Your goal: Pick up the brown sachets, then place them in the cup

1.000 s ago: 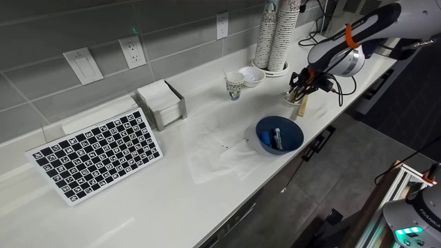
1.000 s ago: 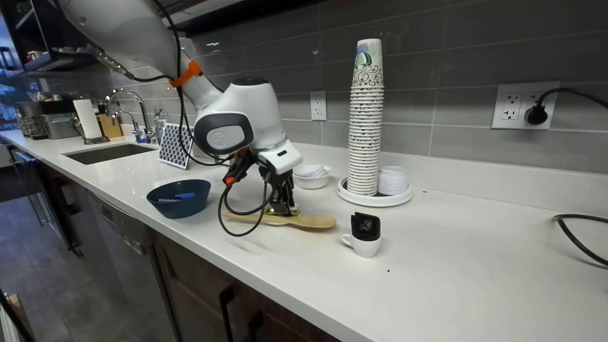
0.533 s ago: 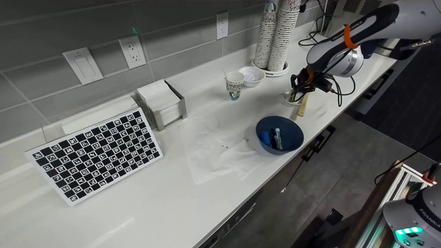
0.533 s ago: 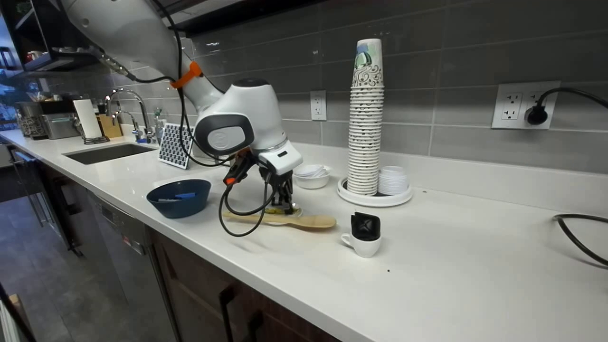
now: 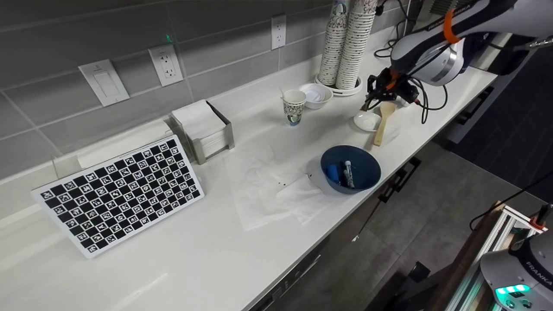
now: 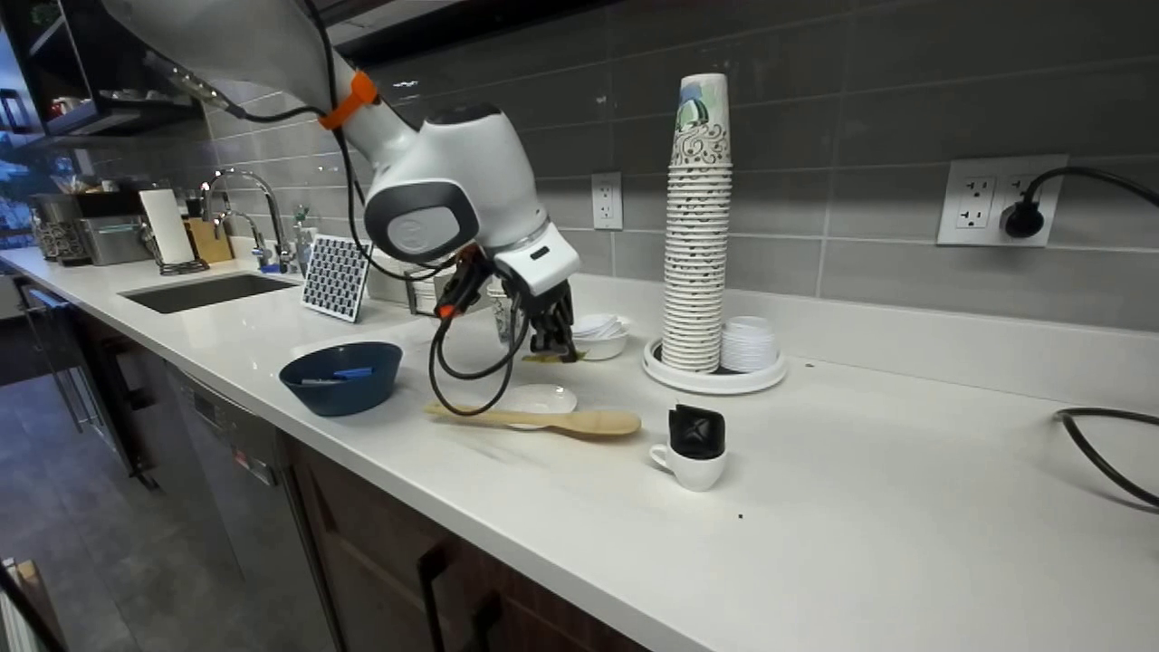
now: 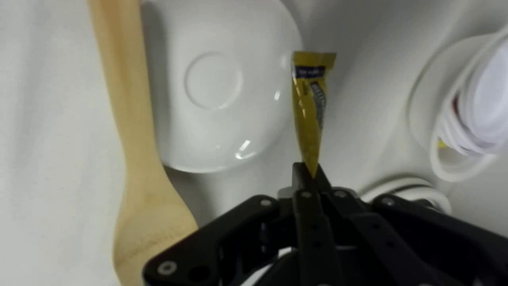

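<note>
Gray wall tile (image 6: 942,100) ran across the back with a few outlets (image 6: 607,201) set in it, and below that was a long, shiny white desk (image 6: 905,471). Well apart from the white dish (image 7: 214,135) you had a sink (image 6: 208,290) and a faucet (image 6: 274,213), plus a leaning checkered board (image 5: 125,190). Closer in, a blue bowl (image 5: 367,172) with a marker (image 5: 348,170) in it sat near the dish, a wooden spoon (image 7: 137,159) lay just beside the dish, and tall stacks of paper cups (image 5: 335,52) stood over on the dish's wall side. Okay, so the gripper (image 7: 312,174): its jaws were pinched together on one end of a brown sachet (image 7: 309,107), which was up off the desk near the dish's rim. Couldn't tell if more than one sachet was in there, the wrist view was kinda soft. And the cup (image 6: 693,473), the little white one with the handle, sat on the desk on the dish's spoon side, apart from the dish, with something black (image 6: 697,432) poking out the top.
</note>
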`<control>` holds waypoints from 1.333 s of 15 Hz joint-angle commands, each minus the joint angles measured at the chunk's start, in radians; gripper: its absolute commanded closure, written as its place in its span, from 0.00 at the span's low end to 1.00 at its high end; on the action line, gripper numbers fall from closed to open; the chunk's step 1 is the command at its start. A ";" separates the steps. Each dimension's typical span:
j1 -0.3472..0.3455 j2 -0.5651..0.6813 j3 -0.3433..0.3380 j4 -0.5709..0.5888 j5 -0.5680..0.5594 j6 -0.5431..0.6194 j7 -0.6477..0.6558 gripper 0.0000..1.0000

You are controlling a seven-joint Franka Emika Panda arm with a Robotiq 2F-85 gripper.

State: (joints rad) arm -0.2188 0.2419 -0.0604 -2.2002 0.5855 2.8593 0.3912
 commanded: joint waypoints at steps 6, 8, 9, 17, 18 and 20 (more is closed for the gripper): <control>0.033 -0.150 0.213 0.014 0.390 -0.020 -0.203 1.00; 0.069 -0.139 0.266 0.034 0.426 0.052 -0.248 1.00; 0.091 -0.117 0.293 0.056 0.443 0.138 -0.278 1.00; 0.167 0.110 0.445 0.194 0.302 0.693 -0.417 1.00; 0.180 0.154 0.438 0.204 0.265 0.762 -0.426 1.00; 0.297 0.209 0.299 0.207 0.164 0.837 -0.363 1.00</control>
State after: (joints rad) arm -0.0430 0.3362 0.3783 -2.0509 0.8709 3.5815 -0.0104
